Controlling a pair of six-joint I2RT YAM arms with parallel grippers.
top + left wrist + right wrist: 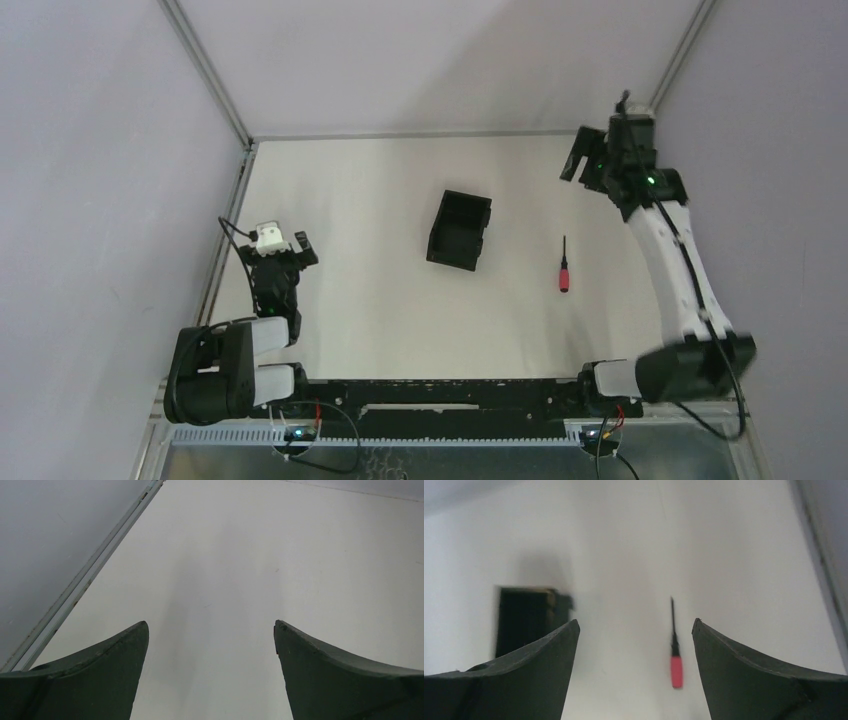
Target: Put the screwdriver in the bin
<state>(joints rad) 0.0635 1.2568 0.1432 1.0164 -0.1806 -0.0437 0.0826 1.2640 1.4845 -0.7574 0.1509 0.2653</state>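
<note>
Reach step: your right gripper (634,624) is spread wide, empty, well apart from the screwdriver (676,665). Next you descend, pinch its red handle, then carry to the bin (460,230).

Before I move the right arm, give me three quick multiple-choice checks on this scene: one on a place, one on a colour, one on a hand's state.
1. Where is the screwdriver?
A. Inside the bin
B. On the table, right of the bin
C. On the table, left of the bin

2. What colour is the screwdriver's handle?
A. Red
B. Yellow
C. Blue

3. What is the state of the right hand?
A. Shut on the screwdriver
B. Shut on the bin
C. Open, holding nothing

Answers:
1 B: the top view shows it lying on the table, apart from the bin, on its right.
2 A: the handle shows red in the top and right wrist views.
3 C: the right wrist view shows it spread wide, with the screwdriver lying on the table beyond it.
</note>
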